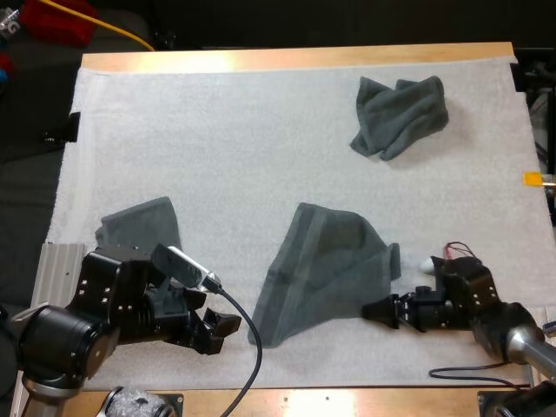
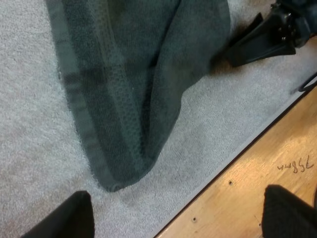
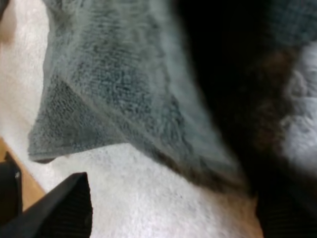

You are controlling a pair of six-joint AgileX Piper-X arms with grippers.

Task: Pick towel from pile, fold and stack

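Observation:
A dark grey-green towel [image 1: 326, 265] lies loosely spread on the mat's near middle, with one corner [image 2: 116, 183] pointing at the front edge. My left gripper [image 1: 221, 328] is raised high just left of that corner, open [image 2: 176, 218], with nothing between its fingers [image 2: 64, 218]. My right gripper [image 1: 378, 311] is at the towel's near right edge [image 3: 124, 99], open [image 3: 173, 218] with its fingers [image 3: 59, 208] apart. It also shows beside the towel's edge [image 2: 257, 42] in the left wrist view. A crumpled towel [image 1: 400, 113] lies at the back right. A folded towel [image 1: 139, 226] lies at the left.
The white mat [image 1: 234, 148] covers most of the table. A strip of bare wood [image 2: 257, 178] runs along the front edge close to both grippers. A metal plate [image 1: 61, 265] sits at the mat's left edge by the folded towel.

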